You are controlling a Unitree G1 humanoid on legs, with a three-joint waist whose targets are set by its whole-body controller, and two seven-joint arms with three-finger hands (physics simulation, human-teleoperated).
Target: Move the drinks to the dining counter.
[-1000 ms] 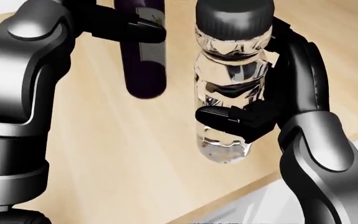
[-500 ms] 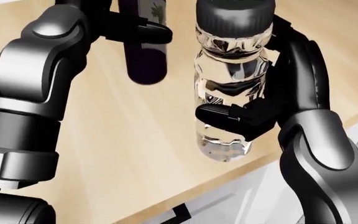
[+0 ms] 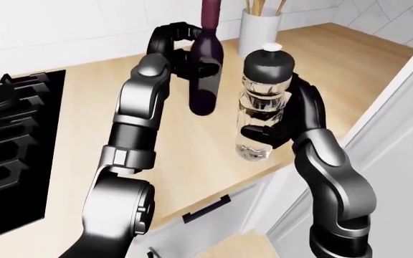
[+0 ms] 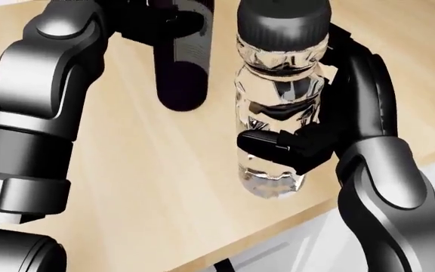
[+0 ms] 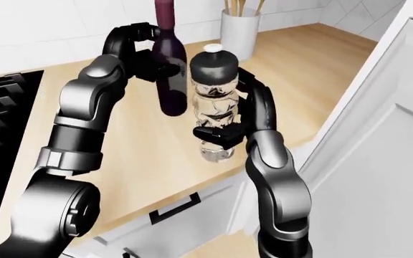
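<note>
Drinks are carried clear of the wooden counter [image 3: 321, 59]: wine bottle [image 3: 207, 70] clasped by the left hand [image 3: 174, 45], water bottle [image 3: 264, 107] by the right hand [image 3: 282, 131], for transport.

No readable text, brand, number or sign in any view. The wine bottle [image 3: 205, 80] carried a dark label, but its print was too small and blurred to make out. The clear water bottle [image 3: 261, 110] and its black cap [image 3: 269, 61] showed no lettering at all.
</note>
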